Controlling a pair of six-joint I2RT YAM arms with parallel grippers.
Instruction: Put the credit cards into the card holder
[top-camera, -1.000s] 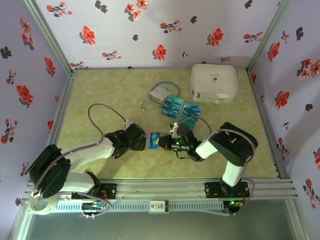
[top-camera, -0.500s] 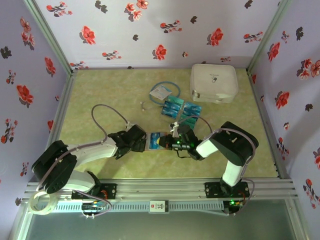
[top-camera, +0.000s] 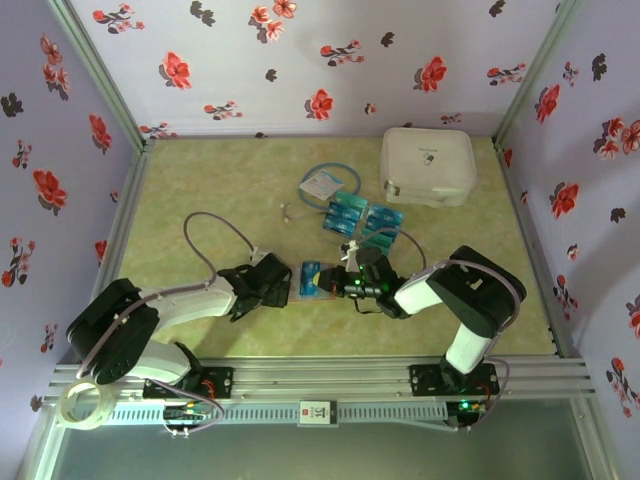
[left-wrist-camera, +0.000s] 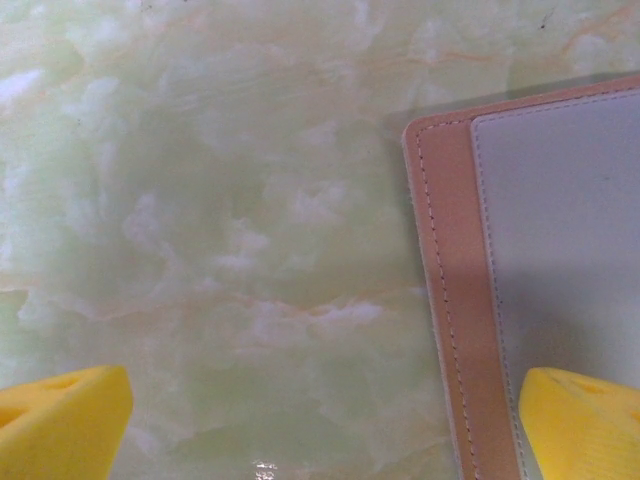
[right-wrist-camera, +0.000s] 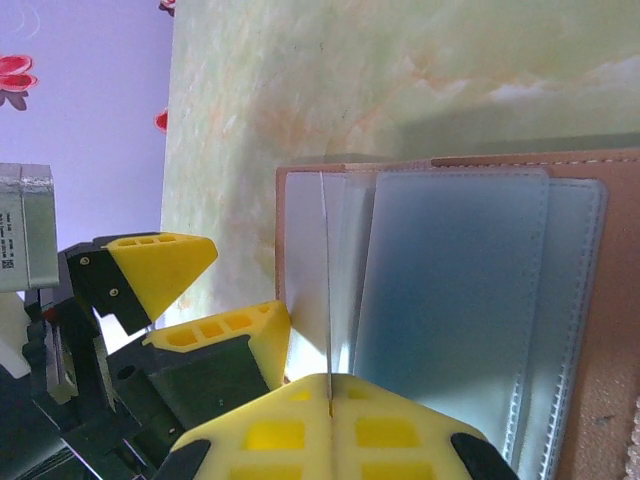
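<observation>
Clamping the right gripper (right-wrist-camera: 330, 392) on a credit card over the card holder (left-wrist-camera: 455, 300) mid-table; holding the left gripper (left-wrist-camera: 320, 425) spread wide at its nine o'clock edge; leaving most credit cards (top-camera: 345, 213) loose at one o'clock.

You are looking down on a pale green marbled table (top-camera: 200, 180) walled in by lilac paper with red flowers. Your left gripper (top-camera: 277, 284) and right gripper (top-camera: 343, 284) reach toward each other near the front middle. Both sit low over a small reddish-brown leather-like card holder (top-camera: 293, 288) lying flat between them. A blue credit card (top-camera: 312, 277) shows over the holder, held in the right gripper. Behind them, more blue and teal cards (top-camera: 362, 217) lie clustered together. Farther back sit a pale blue square packet with looped tubing (top-camera: 322, 183) and a large white rounded zip case (top-camera: 427, 165), well apart from both grippers.
</observation>
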